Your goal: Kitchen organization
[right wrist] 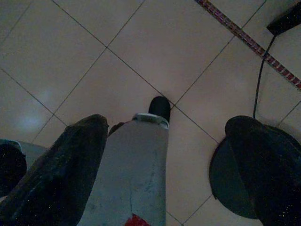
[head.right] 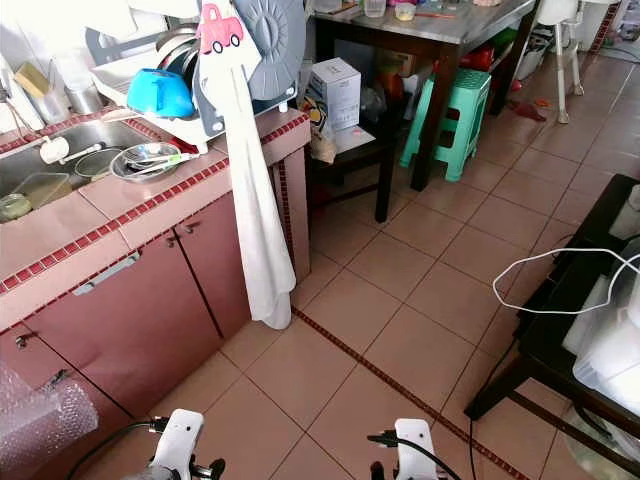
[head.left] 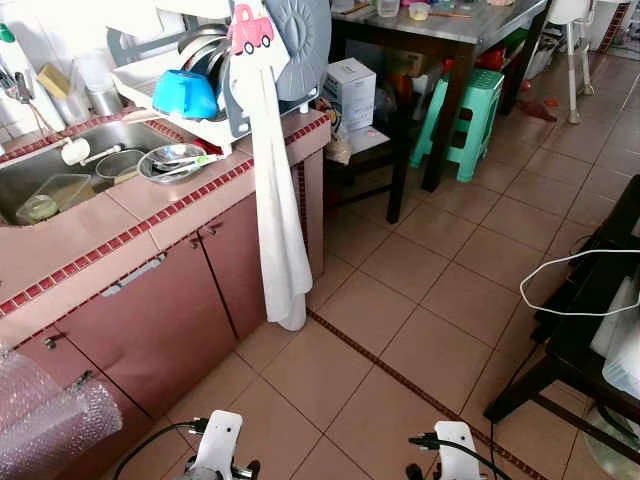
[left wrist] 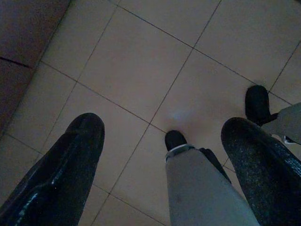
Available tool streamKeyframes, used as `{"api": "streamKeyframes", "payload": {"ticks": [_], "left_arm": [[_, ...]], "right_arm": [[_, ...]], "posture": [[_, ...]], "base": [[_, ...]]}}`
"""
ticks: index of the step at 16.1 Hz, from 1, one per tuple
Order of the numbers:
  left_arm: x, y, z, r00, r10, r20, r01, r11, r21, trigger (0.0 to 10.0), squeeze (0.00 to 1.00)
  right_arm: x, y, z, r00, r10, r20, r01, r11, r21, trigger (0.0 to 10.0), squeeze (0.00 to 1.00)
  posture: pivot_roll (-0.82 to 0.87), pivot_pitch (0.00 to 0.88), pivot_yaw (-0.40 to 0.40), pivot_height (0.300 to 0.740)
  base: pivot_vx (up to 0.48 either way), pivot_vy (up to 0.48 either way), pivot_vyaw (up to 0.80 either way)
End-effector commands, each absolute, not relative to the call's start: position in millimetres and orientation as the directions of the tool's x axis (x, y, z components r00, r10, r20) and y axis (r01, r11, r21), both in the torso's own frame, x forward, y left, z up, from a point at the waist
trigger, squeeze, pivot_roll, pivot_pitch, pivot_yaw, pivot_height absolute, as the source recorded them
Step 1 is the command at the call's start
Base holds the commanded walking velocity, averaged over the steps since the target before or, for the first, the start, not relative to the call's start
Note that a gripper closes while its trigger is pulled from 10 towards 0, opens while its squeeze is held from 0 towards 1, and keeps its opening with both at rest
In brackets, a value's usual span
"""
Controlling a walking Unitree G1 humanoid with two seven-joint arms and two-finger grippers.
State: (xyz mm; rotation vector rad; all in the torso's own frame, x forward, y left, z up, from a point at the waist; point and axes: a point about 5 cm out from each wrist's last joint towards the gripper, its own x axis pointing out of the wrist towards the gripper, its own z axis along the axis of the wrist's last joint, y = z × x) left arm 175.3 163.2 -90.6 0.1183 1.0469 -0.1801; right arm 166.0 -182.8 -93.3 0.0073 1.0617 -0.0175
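A wide stretch of tan tiled floor (head.left: 420, 300) lies open ahead, crossed by a thin dark red mosaic strip (head.left: 400, 378). On the robot's left runs the pink-tiled surface (head.left: 150, 200) with a red mosaic edge and maroon cabinet doors (head.left: 160, 320) below. Its steel sink (head.left: 60, 160) holds a clear plastic container, and a metal bowl stands at the sink's edge. A dish rack (head.left: 200, 100) at the surface's far end carries a blue bowl (head.left: 185, 95) and a grey round lid (head.left: 300, 35). A long white cloth (head.left: 275, 200) hangs over the corner almost to the floor. Beyond stand a white box (head.left: 350, 90), a dark table (head.left: 450, 40) and a green plastic stool (head.left: 470, 115). A dark wooden frame (head.left: 560, 350) with a looping white cable (head.left: 575, 285) narrows the right edge.

Both arms hang low over bare tile. The left gripper (left wrist: 164, 155) and the right gripper (right wrist: 167, 155) have their jaws spread wide, holding nothing.
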Motion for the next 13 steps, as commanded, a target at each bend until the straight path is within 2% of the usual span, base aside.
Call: {"api": "streamKeyframes", "payload": {"ticks": [1, 9, 13], "left_arm": [[177.4, 164.0, -89.6, 0.488, -0.092, -0.868, 0.215, 0.976, 0.018, 10.0, 0.0], [177.2, 159.4, -90.0, 0.488, -0.097, -0.868, 0.198, 0.98, 0.001, 10.0, 0.0], [178.2, 158.6, -89.7, 0.488, -0.096, -0.867, 0.195, 0.981, 0.001, 10.0, 0.0]], "right_arm": [[164.2, -181.7, -94.1, 0.489, -0.005, -0.872, 0.008, 1.0, -0.001, 10.0, 0.0], [169.0, -187.5, -91.2, 0.493, 0.008, -0.87, -0.088, 0.995, -0.041, 10.0, 0.0], [168.1, -186.4, -91.9, 0.479, 0.006, -0.878, -0.133, 0.989, -0.066, 10.0, 0.0]], "posture": [[-0.03, 0.0, 0.072, 0.74], [-0.03, 0.0, 0.024, 0.74], [-0.03, 0.0, 0.024, 0.74]], "base": [[0.0, 0.0, 0.0], [0.0, 0.0, 0.0], [0.0, 0.0, 0.0]]}}
